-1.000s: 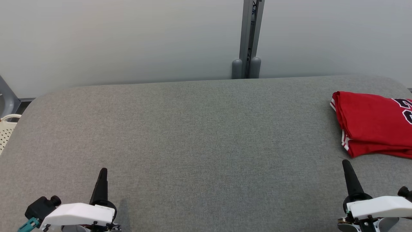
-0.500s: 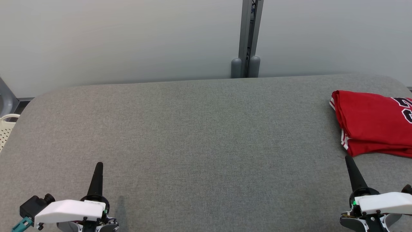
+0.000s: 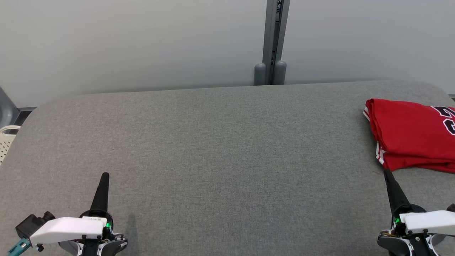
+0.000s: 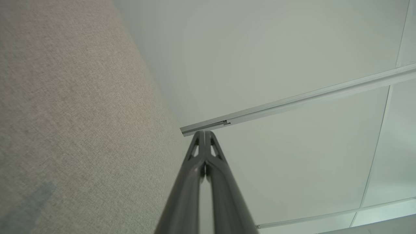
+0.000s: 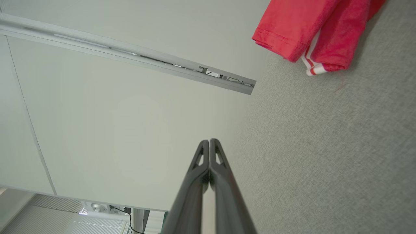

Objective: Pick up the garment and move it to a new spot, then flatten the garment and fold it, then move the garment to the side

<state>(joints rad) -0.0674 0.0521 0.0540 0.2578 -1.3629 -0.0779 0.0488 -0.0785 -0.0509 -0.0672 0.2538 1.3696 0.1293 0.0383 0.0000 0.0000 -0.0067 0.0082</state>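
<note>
The garment (image 3: 412, 133) is a red jersey with white trim and dark numerals, lying folded at the far right of the grey padded table (image 3: 220, 142); its right part runs off the head view. In the right wrist view the garment (image 5: 302, 29) sits at the top right, folded edges stacked. My right gripper (image 3: 386, 173) is shut and empty, its tip just below the jersey's near corner. In its own wrist view, my right gripper (image 5: 210, 141) has its fingers pressed together. My left gripper (image 3: 105, 175) is at the lower left, shut with nothing held, and my left gripper (image 4: 204, 132) shows closed tips.
A pale wall panel with a grey vertical post (image 3: 273, 42) stands behind the table. A cream perforated basket (image 3: 6, 142) peeks in beside the table's left edge.
Both grippers have moved up slightly, away from the bottom edge of the head view, tips staying shut. The scene has shifted slightly, so the camera moved a little. The garment lies as before.
</note>
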